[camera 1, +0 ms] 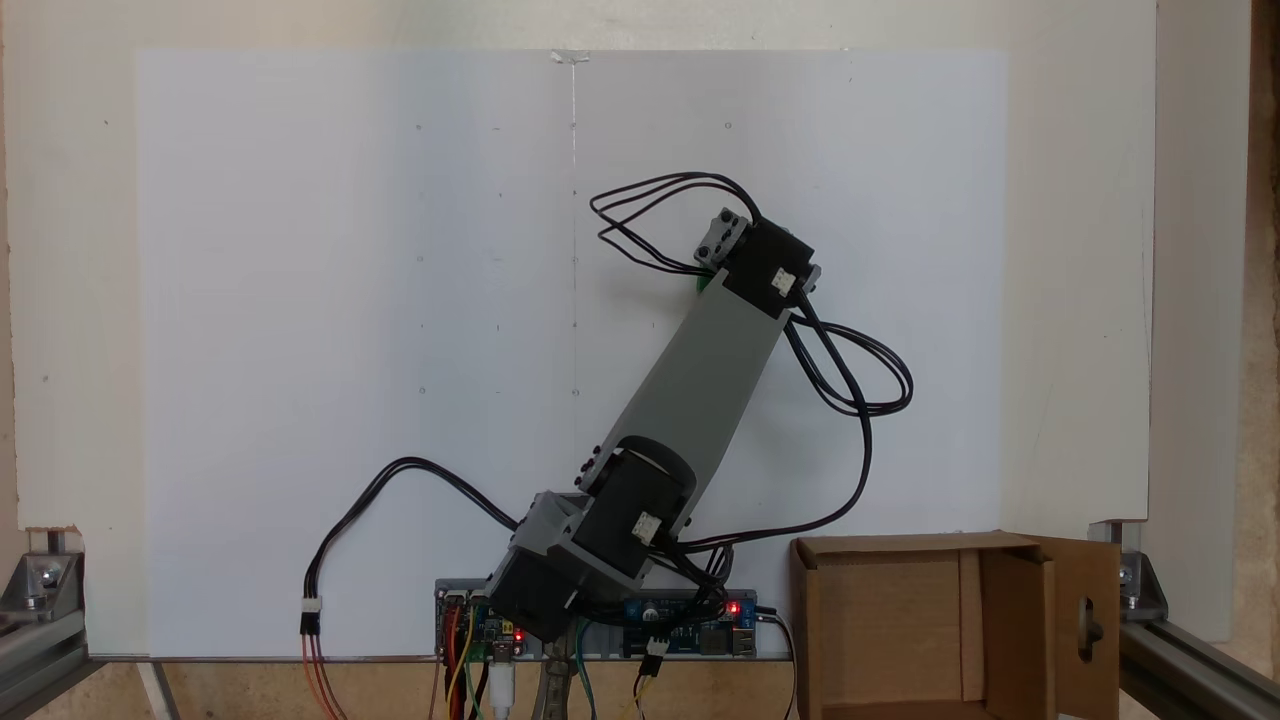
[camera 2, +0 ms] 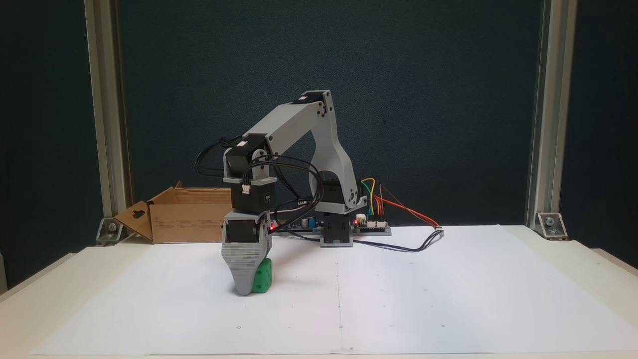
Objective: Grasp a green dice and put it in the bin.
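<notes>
The green dice rests on the white paper, with pips showing on the face toward the camera. My gripper points straight down with its tip at the paper. Its wide grey jaw stands right in front of the dice and covers the dice's left part. The other jaw is hidden behind it, so the grip is unclear. In the fixed view from above, only a sliver of the green dice shows beside the wrist motors. The bin is an open brown cardboard box at the lower right, near the arm's base, and it appears as the bin at the back left.
White paper covers the table. The arm's base and control boards with loose wires sit at the back edge. Black cables loop out beside the forearm. Aluminium posts stand at the table's corners.
</notes>
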Controlling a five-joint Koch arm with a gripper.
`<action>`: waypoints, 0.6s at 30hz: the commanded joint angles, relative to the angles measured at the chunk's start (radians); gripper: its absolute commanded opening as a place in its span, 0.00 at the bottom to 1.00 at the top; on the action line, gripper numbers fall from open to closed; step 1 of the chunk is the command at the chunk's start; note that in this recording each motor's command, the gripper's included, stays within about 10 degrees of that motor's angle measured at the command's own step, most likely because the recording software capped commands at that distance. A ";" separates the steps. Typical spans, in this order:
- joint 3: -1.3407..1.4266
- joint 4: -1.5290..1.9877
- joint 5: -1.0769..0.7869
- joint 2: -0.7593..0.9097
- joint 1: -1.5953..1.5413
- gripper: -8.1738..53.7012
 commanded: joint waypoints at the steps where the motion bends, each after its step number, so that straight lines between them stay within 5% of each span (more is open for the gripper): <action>1: -0.023 -0.012 -0.063 0.023 0.003 0.33; 18: -0.529 0.595 0.032 0.275 -0.005 0.33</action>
